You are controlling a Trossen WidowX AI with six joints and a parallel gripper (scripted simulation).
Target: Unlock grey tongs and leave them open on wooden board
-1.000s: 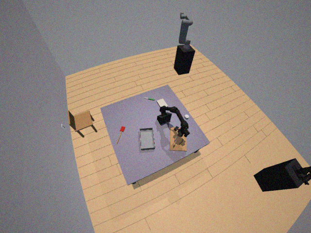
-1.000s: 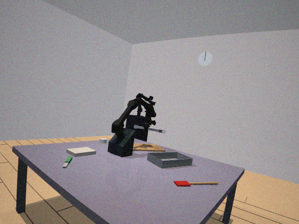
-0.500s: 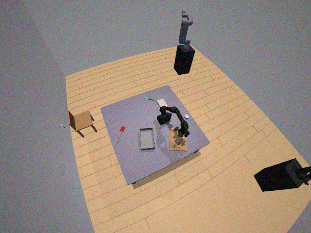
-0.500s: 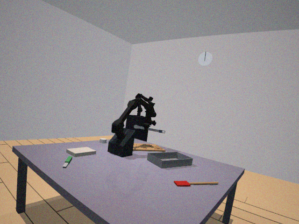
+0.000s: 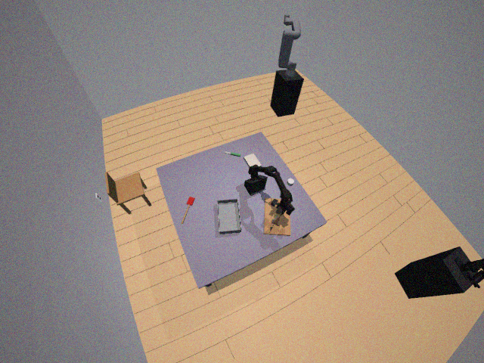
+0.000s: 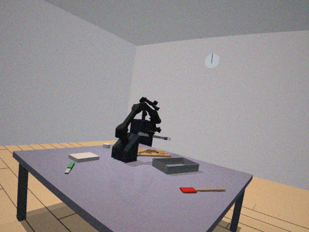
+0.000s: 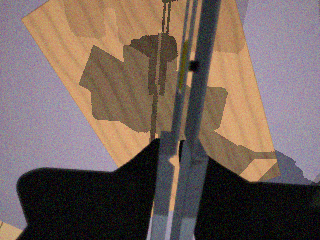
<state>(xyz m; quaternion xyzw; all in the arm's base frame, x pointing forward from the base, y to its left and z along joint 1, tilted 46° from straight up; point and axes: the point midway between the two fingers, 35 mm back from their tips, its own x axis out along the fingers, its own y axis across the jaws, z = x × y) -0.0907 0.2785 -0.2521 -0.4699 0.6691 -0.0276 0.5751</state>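
Note:
My gripper (image 5: 278, 206) (image 6: 152, 135) (image 7: 169, 145) is shut on the grey tongs (image 6: 164, 137) (image 7: 204, 75) and holds them in the air above the wooden board (image 5: 282, 229) (image 6: 159, 153) (image 7: 240, 100). In the exterior view the tongs stick out from the fingers about level, tips slightly down. In the wrist view their two arms run close together, with a narrow gap, and cast a shadow on the board below. The grey roasting tin (image 5: 228, 215) (image 6: 174, 165) stands empty to the left of the board.
A red spatula (image 5: 187, 209) (image 6: 189, 190), a white block (image 5: 252, 159) (image 6: 83, 156), a green marker (image 5: 233, 153) (image 6: 70, 166) and a small white cup (image 5: 290, 181) (image 6: 106, 145) lie on the purple table (image 5: 203, 249). A chair (image 5: 125, 187) stands beside the table.

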